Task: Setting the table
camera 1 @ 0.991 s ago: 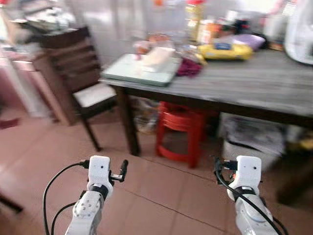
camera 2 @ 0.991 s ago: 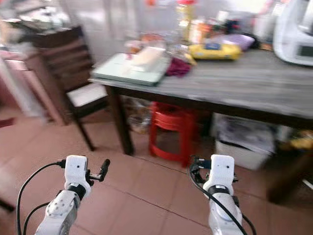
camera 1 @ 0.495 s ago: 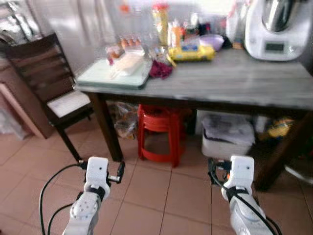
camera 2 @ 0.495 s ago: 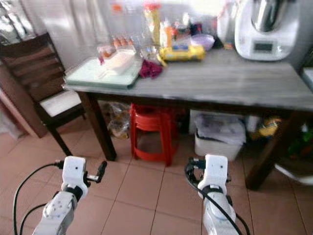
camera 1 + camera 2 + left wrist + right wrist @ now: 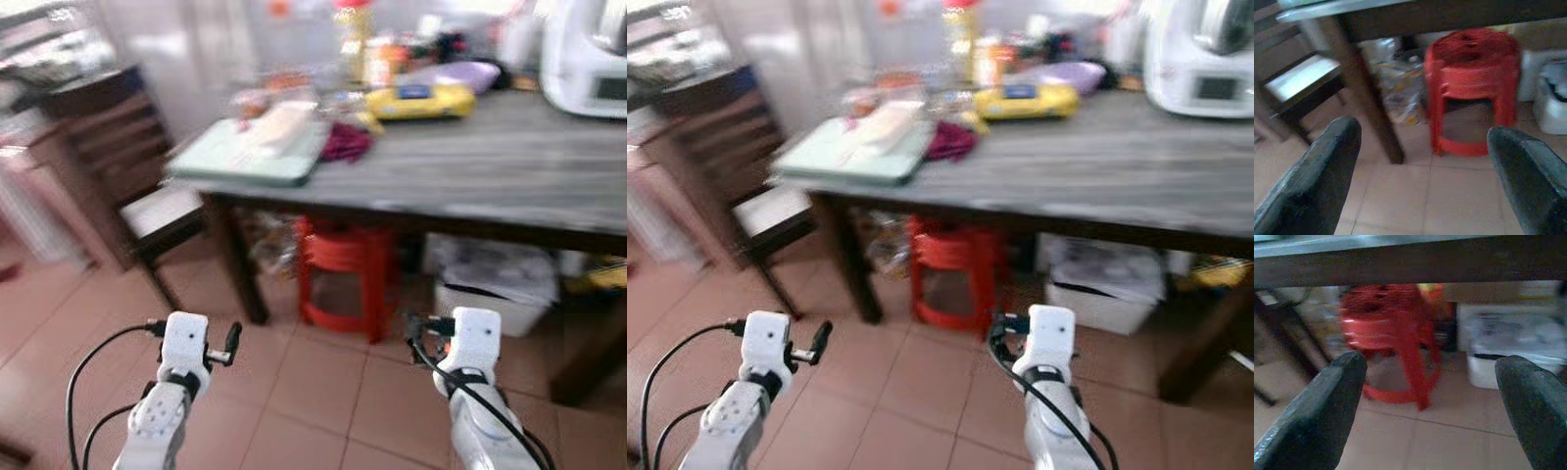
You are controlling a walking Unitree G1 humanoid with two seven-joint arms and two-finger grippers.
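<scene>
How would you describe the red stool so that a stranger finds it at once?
Find the long grey table; look beneath it, near its left dark leg. The red stool stands there on the tiled floor, the one bright red thing, left of a white bin.

A grey, wood-grained tabletop (image 5: 490, 147) on dark legs is seen above a floor of reddish-brown tiles (image 5: 323, 392). At its left end a pale green tray (image 5: 250, 157) is laid, with a pale, blurred item (image 5: 284, 122) resting on it. Just beside the tray a dark magenta cloth (image 5: 345, 143) is found. Farther back, a flat yellow package (image 5: 423, 100) and a lilac bowl (image 5: 460, 74) are placed among blurred bottles and jars. A white kitchen appliance (image 5: 588, 59) is set at the right end. On the floor under the tabletop, stacked red plastic stools (image 5: 343, 274) and a white bin (image 5: 485, 289) are kept; a dark wooden chair (image 5: 137, 186) stands at the left.
</scene>
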